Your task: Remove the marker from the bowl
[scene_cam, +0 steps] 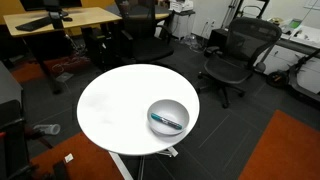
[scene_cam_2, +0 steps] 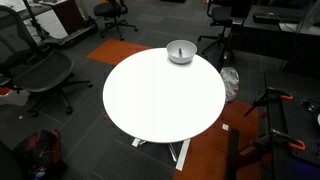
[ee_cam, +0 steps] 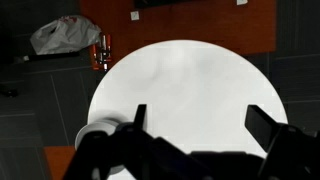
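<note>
Hanging high over the round white table (ee_cam: 190,80), the gripper (ee_cam: 203,128) held its two dark fingers (ee_cam: 138,116) spread wide, with only bare tabletop in the gap between them. Just outside that gap, beside one finger and low in the wrist view, a pale rounded shape (ee_cam: 95,134) was probably the bowl, though the gripper body hid part of it.

In an exterior view the bowl (scene_cam: 170,103) sat close to the table's edge, and the marker (scene_cam: 166,120) lay inside it, slanted across the grey floor. In the other exterior picture the bowl (scene_cam_2: 173,52) again stood near the rim, but the marker was too small to make out.

Ahead of the gripper, broad white surface ran out to the table's far edge. Past that edge lay an orange-brown floor panel (ee_cam: 200,25) and a crumpled grey bag (ee_cam: 65,35) on dark flooring. Farther off, black office chairs (scene_cam: 235,55) stood apart from the table, with open floor between them and its rim.
</note>
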{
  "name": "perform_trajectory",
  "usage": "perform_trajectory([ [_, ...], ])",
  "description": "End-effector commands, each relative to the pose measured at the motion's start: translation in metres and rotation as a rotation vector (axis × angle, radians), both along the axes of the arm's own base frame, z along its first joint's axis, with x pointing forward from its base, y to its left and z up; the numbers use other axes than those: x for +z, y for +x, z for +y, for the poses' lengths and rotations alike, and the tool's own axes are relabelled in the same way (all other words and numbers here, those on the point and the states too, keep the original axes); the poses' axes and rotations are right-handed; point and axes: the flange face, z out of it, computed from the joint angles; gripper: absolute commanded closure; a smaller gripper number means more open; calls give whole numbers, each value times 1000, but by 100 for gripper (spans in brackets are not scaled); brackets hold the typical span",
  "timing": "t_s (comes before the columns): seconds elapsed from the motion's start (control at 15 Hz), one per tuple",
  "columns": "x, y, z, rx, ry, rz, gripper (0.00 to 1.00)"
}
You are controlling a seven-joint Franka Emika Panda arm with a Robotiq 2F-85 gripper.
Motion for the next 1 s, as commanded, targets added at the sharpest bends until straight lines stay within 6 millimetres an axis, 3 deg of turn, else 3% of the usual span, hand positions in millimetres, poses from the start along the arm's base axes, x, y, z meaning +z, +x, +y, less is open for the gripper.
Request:
perform_trajectory([
  [0.0,0,0,0,0,0,1,0],
  [0.47,2,7,-8,-31,-5,-22,0],
  [0.73,7,30,-53,-194,5,-110,0],
  [0.93,6,50,-98,-342,33,-178,0],
])
